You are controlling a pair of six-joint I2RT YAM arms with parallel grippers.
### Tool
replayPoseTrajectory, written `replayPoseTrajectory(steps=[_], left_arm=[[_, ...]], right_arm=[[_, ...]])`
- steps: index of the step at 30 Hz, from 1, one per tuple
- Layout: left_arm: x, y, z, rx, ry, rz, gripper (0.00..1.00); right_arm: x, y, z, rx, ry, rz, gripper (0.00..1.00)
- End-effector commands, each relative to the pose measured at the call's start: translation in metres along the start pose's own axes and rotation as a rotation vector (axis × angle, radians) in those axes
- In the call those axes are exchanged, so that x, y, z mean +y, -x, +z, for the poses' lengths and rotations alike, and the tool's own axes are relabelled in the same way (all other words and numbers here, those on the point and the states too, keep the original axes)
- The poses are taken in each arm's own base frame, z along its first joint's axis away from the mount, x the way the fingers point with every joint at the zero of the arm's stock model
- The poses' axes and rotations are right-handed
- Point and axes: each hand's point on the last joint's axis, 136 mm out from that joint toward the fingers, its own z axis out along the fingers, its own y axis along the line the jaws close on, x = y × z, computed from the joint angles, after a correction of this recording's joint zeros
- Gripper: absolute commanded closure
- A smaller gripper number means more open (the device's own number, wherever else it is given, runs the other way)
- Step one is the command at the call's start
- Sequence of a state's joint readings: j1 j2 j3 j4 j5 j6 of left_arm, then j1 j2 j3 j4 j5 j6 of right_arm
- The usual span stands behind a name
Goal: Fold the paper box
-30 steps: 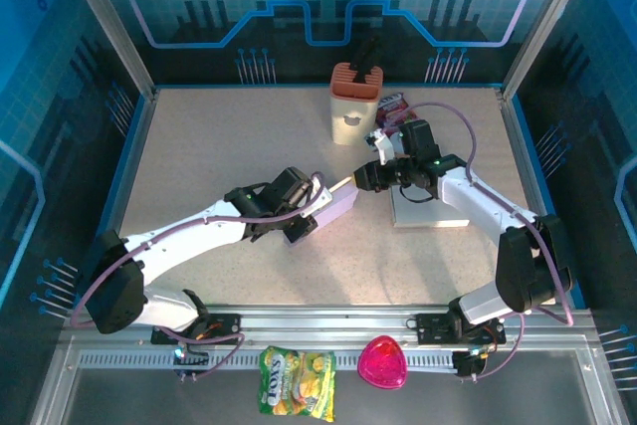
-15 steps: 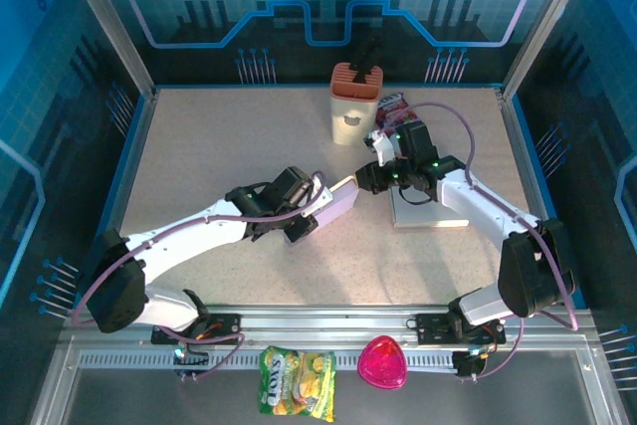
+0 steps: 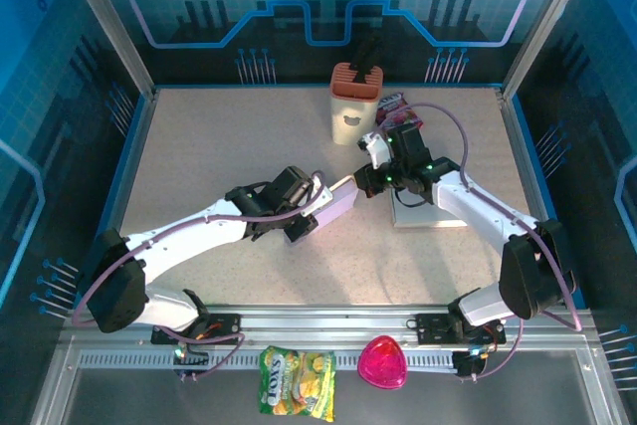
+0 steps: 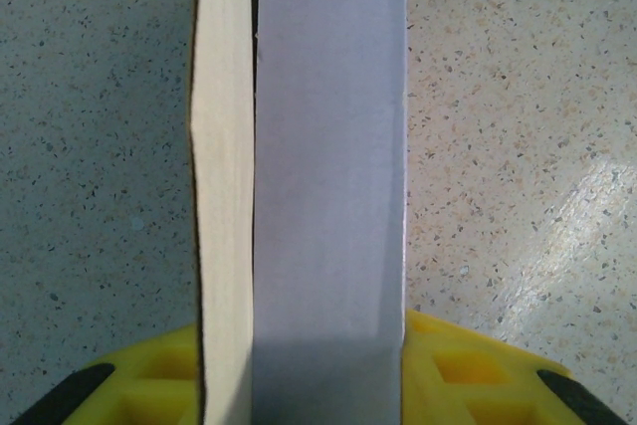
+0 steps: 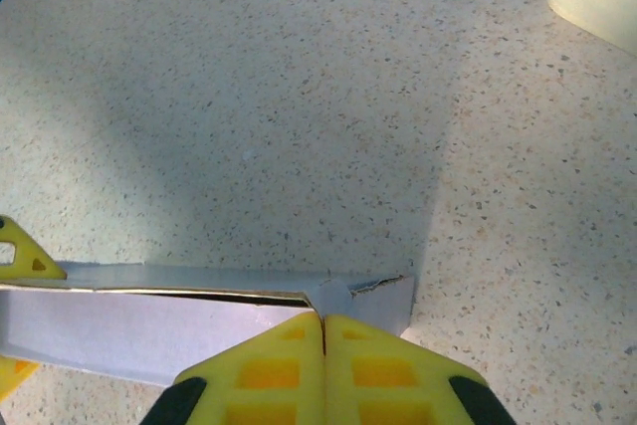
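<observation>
Left fingers [image 4: 468, 370] are clamping the paper box [image 4: 328, 196] across its flattened body, 1 yellow pad on each side, so that end is looking solid. In the top view the paper box [image 3: 336, 206] is sitting pretty much dead centre of the frame, running up and to the right toward the right arm. I can't tell if it's resting on the desk [image 3: 219, 146] or hanging just above it. Right fingers [image 5: 388, 365] are pressing tight together at the bottom centre of the right wrist view, right at the ragged corner flap [image 5: 383, 291]. I'm not seeing whether any paper is actually caught between them.

Handling-wise I'm guessing this is thin card: super light, stiff only along the creases, and bending or tearing if you're tugging on a loose edge. That corner is already looking a bit frayed. So I'm thinking the safe spots to grab are the 2 flat faces near a fold line, not the flap tip. Nudging flaps over is probably working better than pinching them. It's looking smooth too, so it's likely sliding in a light grip.
</observation>
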State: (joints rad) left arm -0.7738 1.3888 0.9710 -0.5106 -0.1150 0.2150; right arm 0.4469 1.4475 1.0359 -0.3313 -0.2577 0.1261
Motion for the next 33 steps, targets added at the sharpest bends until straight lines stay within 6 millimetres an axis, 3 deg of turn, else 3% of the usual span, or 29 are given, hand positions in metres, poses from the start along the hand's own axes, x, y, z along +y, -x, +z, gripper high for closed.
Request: replayPoseTrajectory(steps=[1,7,18,26,33], left_arm=[[-0.006,-0.016,0.009,0.068,-0.043,-0.013,0.66],[-0.004,-0.016,0.009,0.063,-0.041,-0.027,0.66],[0.001,-0.016,0.007,0.063,-0.024,-0.03,0.64],[0.001,-0.015,0.007,0.064,-0.026,-0.026,0.63],[-0.003,-0.014,0.006,0.061,-0.048,-0.016,0.69]], right_arm=[[-0.008,-0.006,-0.004,0.038,-0.109,-0.024,1.0],[-0.004,-0.012,-0.01,0.089,-0.182,-0.045,1.0],[0.005,-0.04,-0.02,0.233,-0.23,0.038,1.0],[0.011,-0.038,-0.037,0.239,-0.241,0.081,1.0],[0.014,-0.036,-0.038,0.224,-0.258,0.06,1.0]])
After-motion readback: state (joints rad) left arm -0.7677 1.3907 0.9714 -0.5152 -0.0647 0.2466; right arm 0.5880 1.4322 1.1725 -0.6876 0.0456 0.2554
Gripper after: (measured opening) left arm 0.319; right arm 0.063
